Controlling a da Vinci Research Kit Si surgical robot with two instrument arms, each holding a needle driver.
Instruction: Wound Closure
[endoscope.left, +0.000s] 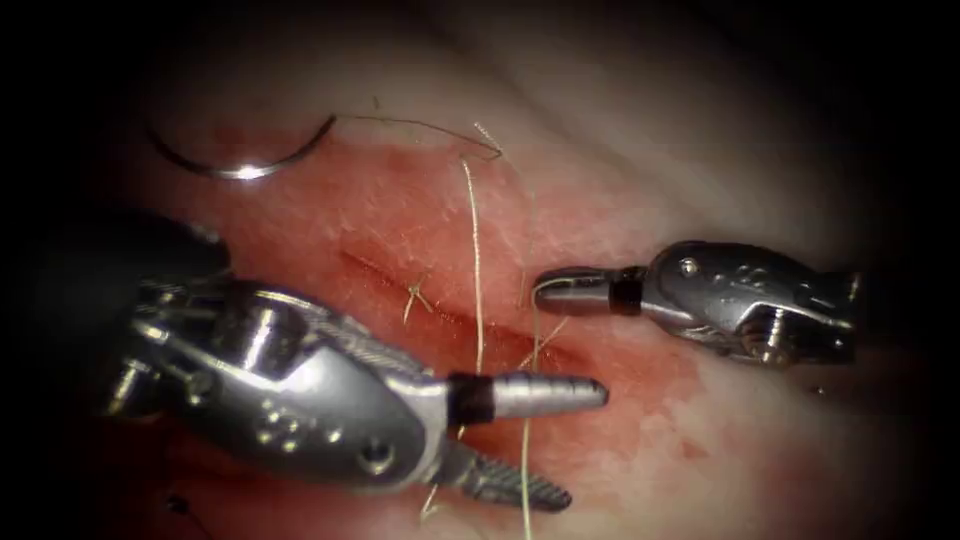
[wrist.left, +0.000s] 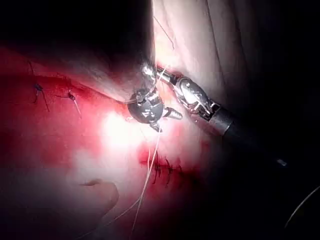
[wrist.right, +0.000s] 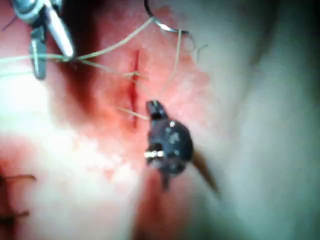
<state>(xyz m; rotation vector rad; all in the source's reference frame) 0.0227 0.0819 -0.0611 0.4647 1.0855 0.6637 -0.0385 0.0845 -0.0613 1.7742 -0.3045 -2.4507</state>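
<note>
- Your left arm's silver needle driver (endoscope.left: 575, 440) sits at the lower left of the endoscope view with its two ribbed jaws spread apart. The pale thin thread (endoscope.left: 476, 260) runs down between them, but they clasp nothing.
- Your right arm's dark grey needle driver (endoscope.left: 545, 287) comes in from the right with its jaws closed; it seems to pinch the thread at its tip, just right of the cut.
- The curved steel needle (endoscope.left: 240, 165) lies free on the pale pink pork-belly tissue (endoscope.left: 640, 150), well up and left of both tools, held by neither and not in the tissue.
- The thread leaves the needle's right end, runs right, then drops across the narrow red cut (endoscope.left: 440, 310).
- Red fluid (endoscope.left: 640, 400) stains the tissue around the cut.
</note>
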